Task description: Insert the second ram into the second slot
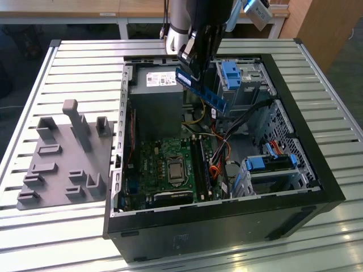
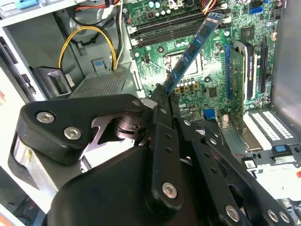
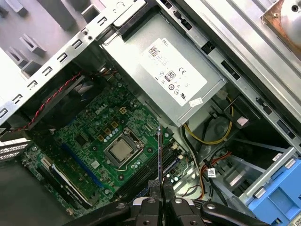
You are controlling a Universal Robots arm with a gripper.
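Observation:
The second ram (image 1: 211,98), a thin dark-blue stick, hangs tilted in the air above the open computer case, over the power supply's edge. My gripper (image 1: 191,67) is shut on it near the middle. In the second wrist view the ram (image 2: 193,49) sticks out from the black fingertips (image 2: 161,96) toward the green motherboard. Edge-on in the first wrist view, the ram (image 3: 160,157) rises from my gripper (image 3: 162,187). The long dark memory slots (image 1: 202,167) lie beside the processor socket (image 1: 174,169), well below the stick. The slots (image 2: 162,27) run parallel on the board.
The black case (image 1: 295,170) lies open on a slatted metal table (image 1: 85,62). A grey power supply (image 1: 156,90), loose cables (image 1: 221,153) and blue drive-bay clips (image 1: 232,73) crowd the inside. A grey fixture tray (image 1: 62,164) sits at the exterior view's left.

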